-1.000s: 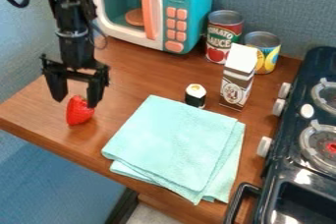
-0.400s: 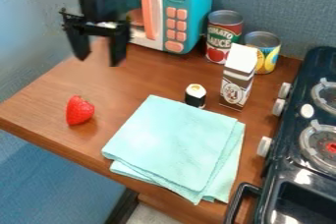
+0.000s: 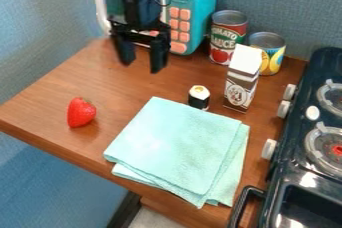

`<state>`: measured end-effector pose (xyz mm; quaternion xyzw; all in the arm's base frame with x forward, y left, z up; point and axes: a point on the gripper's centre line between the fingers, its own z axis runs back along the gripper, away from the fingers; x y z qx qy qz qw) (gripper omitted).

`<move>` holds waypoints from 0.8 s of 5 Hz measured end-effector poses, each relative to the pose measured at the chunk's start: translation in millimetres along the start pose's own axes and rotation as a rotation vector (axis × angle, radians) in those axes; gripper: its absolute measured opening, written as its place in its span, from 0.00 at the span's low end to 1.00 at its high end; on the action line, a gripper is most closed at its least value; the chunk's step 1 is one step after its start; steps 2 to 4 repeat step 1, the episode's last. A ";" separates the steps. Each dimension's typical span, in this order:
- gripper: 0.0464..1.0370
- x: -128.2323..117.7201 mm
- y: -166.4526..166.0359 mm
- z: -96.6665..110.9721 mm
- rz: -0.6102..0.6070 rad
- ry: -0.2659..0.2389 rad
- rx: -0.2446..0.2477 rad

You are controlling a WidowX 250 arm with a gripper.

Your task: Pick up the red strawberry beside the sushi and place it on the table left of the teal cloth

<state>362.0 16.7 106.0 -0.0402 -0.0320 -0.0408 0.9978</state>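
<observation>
Likely withdrawing step: black two-finger hand (image 3: pixel 141 68) open, empty, above brown wooden surface (image 3: pixel 133 92) near its far-left corner; any grasp needs aligning, then lowering.

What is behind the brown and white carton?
A yellow-labelled can, its lower left covered by the carton, and a red-labelled can, its lower right edge covered. Anything else there is hidden.

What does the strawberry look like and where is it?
The strawberry is bright red and shiny, with little specks on its skin. It looks like smooth plastic. It is wide in the middle, with a small pointy bit on top. It sits on the brown wooden table, near the edge, to the left of the folded mint-green cloth. The hand is not touching it.
</observation>
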 end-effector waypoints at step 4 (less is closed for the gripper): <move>0.96 -1.5 0.8 7.3 0.021 0.026 0.003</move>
